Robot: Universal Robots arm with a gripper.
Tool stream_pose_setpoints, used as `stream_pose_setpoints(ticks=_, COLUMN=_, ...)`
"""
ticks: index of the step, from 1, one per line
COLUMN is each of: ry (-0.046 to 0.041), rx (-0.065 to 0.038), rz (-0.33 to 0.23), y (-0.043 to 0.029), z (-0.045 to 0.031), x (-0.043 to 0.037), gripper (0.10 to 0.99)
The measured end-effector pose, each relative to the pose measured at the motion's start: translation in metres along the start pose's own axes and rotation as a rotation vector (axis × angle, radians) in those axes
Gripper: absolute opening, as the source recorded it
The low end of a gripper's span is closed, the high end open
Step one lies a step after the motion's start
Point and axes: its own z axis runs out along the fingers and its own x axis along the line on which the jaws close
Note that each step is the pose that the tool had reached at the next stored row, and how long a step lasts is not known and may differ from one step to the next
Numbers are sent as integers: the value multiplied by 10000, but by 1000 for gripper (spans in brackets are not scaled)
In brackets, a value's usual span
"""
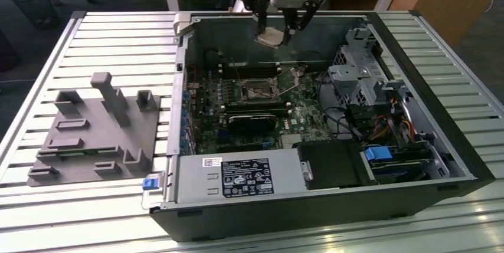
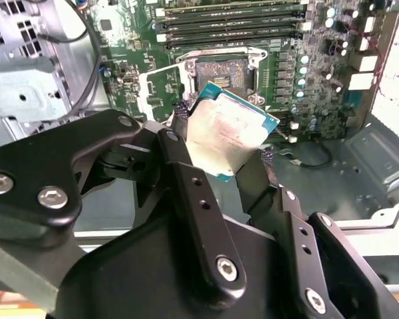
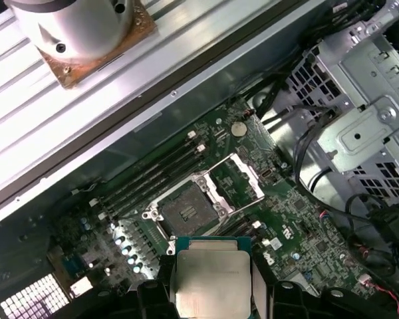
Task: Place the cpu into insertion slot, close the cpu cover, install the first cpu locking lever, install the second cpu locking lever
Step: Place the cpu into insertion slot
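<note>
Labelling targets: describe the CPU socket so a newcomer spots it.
Inside the open computer case, on the green motherboard, sits the insertion slot: a square black socket with a silvery rim. Unlike the long black memory slots beside it, it is square, with the cpu cover hinged open alongside.

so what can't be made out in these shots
1. Underside of the cpu: both wrist views, turned away from the cameras.
2. Part of the cpu: first wrist view, cut off by the picture's edge, sides covered by the gripper.
3. Contacts in the insertion slot: exterior view, too small.
4. One side of the slot: second wrist view, behind the cpu.
</note>
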Motion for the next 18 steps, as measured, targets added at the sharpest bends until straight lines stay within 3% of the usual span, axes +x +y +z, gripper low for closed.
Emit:
stream_pose_setpoints(ticks=9, ry=-99, rx=-19, rz=1192, y=-3, z=31, x=0, gripper=537)
stream_pose_setpoints(ticks=18, ry=-158, rx=-32, rz=1860, y=-7, z=62, x=1, gripper=537)
